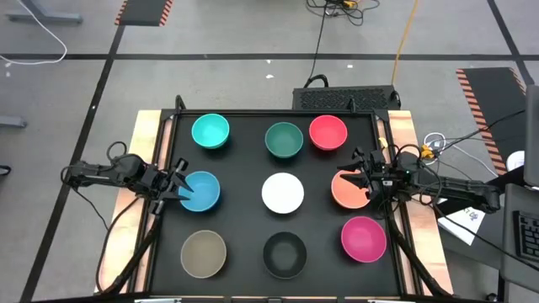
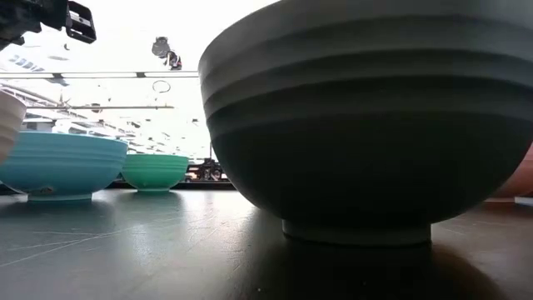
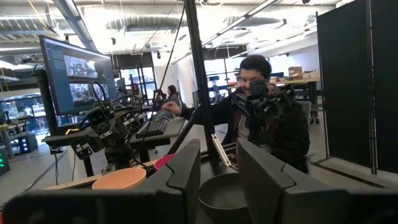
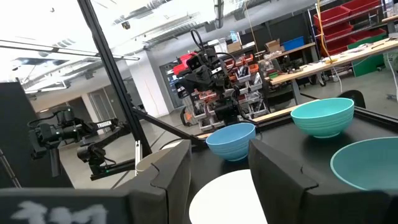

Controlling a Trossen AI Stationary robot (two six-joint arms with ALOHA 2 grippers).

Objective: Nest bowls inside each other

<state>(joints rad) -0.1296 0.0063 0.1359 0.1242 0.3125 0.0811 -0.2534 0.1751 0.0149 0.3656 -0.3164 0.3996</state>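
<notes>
Nine bowls stand apart in three rows, each on its base on the black table [image 1: 244, 220]: turquoise [image 1: 210, 131], dark green [image 1: 284, 140], red-pink [image 1: 328, 132], blue [image 1: 203, 192], white [image 1: 282, 193], orange [image 1: 348, 192], tan [image 1: 204, 253], black [image 1: 285, 254], magenta [image 1: 363, 238]. My left gripper [image 1: 180, 187] hangs over the blue bowl's left rim, open, with nothing between its fingers [image 3: 186, 171]. My right gripper [image 1: 360, 173] hangs over the orange bowl's right rim, also open and empty. The right wrist view shows the white [image 4: 224, 196], blue [image 4: 230, 140] and turquoise [image 4: 322, 116] bowls.
Wooden strips [image 1: 145, 151] border the table's left and right sides. Cables and a paper sheet [image 1: 467, 217] lie right of the table. A person [image 3: 267, 118] sits beyond the table's right side. The black bowl [image 2: 358, 125] fills most of the low view.
</notes>
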